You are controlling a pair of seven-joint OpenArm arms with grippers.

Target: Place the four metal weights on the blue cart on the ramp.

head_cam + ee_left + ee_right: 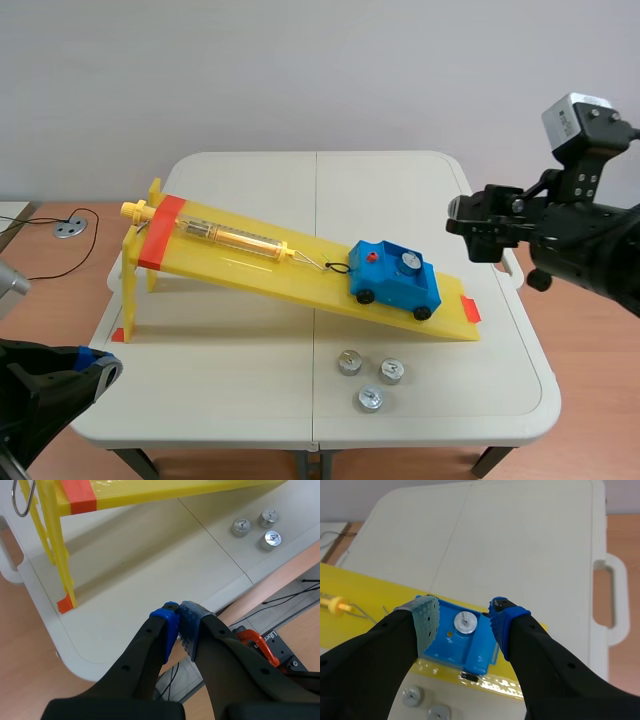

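Uphill of cart (392, 287), yellow spring scale (232, 238)

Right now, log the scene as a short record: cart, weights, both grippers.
cart: blue cart on the yellow ramp, near its low end
weights loaded: one metal weight in the cart
weights left: three weights on the table, beside the ramp
left gripper: fingers shut, empty, by the table's near edge
right gripper: fingers open, empty, above the cart
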